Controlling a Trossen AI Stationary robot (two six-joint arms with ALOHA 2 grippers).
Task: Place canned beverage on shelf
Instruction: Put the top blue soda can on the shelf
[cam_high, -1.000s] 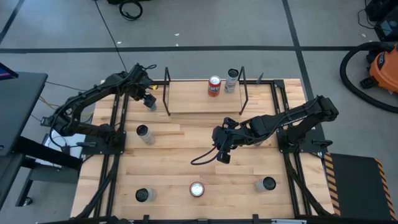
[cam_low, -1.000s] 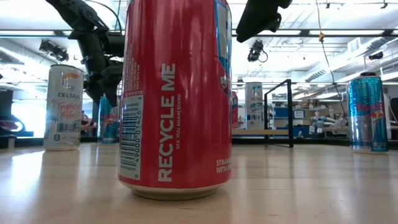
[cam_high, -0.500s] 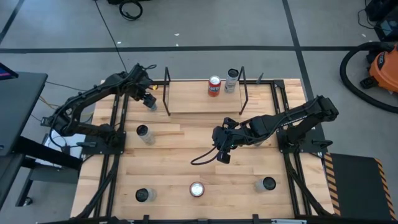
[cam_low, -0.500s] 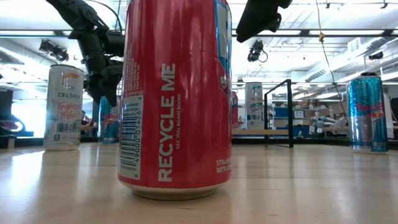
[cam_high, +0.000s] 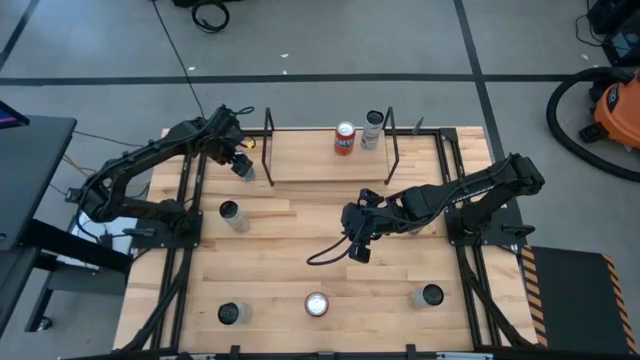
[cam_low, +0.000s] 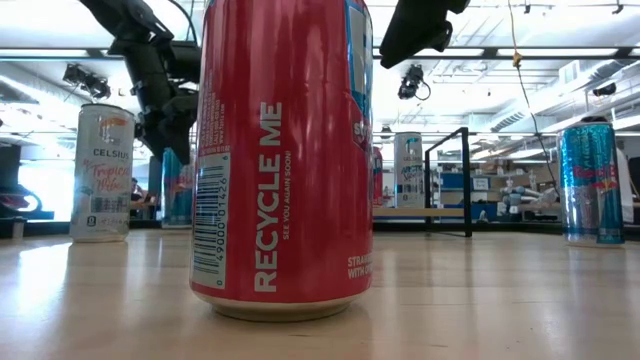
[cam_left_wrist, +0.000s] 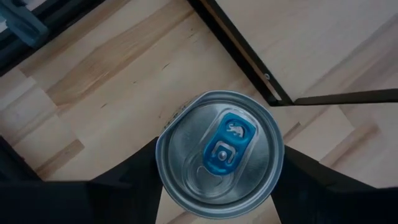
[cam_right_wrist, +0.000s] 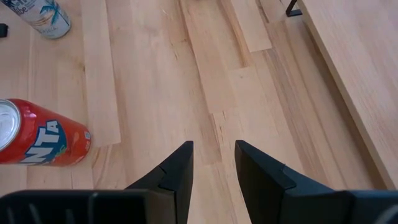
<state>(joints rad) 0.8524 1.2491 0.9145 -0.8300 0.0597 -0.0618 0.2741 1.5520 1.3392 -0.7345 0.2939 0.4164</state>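
Note:
My left gripper is shut on a blue-tabbed silver-topped can at the table's far left, just left of the shelf's left black upright. The can also shows in the low view, below the arm. The shelf's light-wood board holds a red can and a pale can, both standing on their bases. My right gripper hovers over the table's middle, open and empty. My left gripper pinches the can's upper side wall just below the rim between its two fingers, one on each side. The fingers come from above, pointing down. The can is upright; I cannot tell whether its base is off the table.
Loose cans stand on the table: one at mid left, one near left, a red one near middle that fills the low view, and one near right. Bare wood lies between the shelf and my right gripper.
My left gripper has risen a little with the blue can, which stays upright beside the shelf's left upright.

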